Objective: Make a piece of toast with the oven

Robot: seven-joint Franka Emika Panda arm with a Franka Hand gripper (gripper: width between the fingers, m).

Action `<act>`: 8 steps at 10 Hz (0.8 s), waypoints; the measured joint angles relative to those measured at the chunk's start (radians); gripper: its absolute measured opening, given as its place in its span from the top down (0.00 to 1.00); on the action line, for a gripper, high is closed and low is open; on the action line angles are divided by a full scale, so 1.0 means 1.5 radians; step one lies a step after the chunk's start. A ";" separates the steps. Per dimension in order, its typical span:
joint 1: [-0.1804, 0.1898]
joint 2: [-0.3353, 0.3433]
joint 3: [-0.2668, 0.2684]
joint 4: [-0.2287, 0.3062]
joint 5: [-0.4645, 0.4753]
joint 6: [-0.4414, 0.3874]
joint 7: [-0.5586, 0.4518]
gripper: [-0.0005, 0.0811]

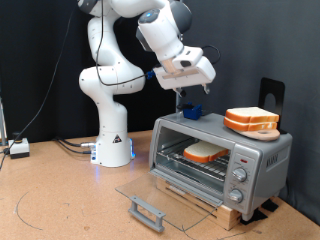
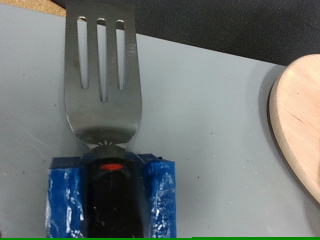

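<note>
The oven [image 1: 222, 160] stands at the exterior view's right with its glass door [image 1: 150, 195] folded down flat. One piece of toast [image 1: 205, 153] lies on the wire rack inside. Two alike slices [image 1: 252, 121] are stacked on the oven's roof. My gripper [image 1: 184, 93] hangs just above the roof's left end, over a small blue block [image 1: 192, 113]. In the wrist view that blue block [image 2: 110, 195] holds the black handle of a slotted metal spatula [image 2: 100, 75], which lies over the grey oven top [image 2: 210, 130]. The edge [image 2: 300, 130] of a round wooden board shows beside it. No fingers show there.
The oven sits on a wooden board [image 1: 215, 208] on a brown table [image 1: 60, 200]. The door's grey bar handle [image 1: 146, 211] juts toward the exterior view's bottom. The arm's white base [image 1: 112, 140] stands left of the oven, with a small box and cables [image 1: 20, 148] further left.
</note>
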 joint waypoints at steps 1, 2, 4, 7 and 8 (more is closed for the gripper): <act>0.000 0.002 0.002 0.000 0.000 0.000 0.000 0.00; -0.001 0.003 0.004 -0.002 0.000 0.019 -0.005 0.00; -0.023 0.010 -0.010 -0.005 -0.002 0.062 -0.025 0.00; -0.087 0.031 -0.040 -0.002 -0.059 0.066 -0.032 0.00; -0.107 0.040 -0.049 0.001 -0.083 0.060 -0.032 0.00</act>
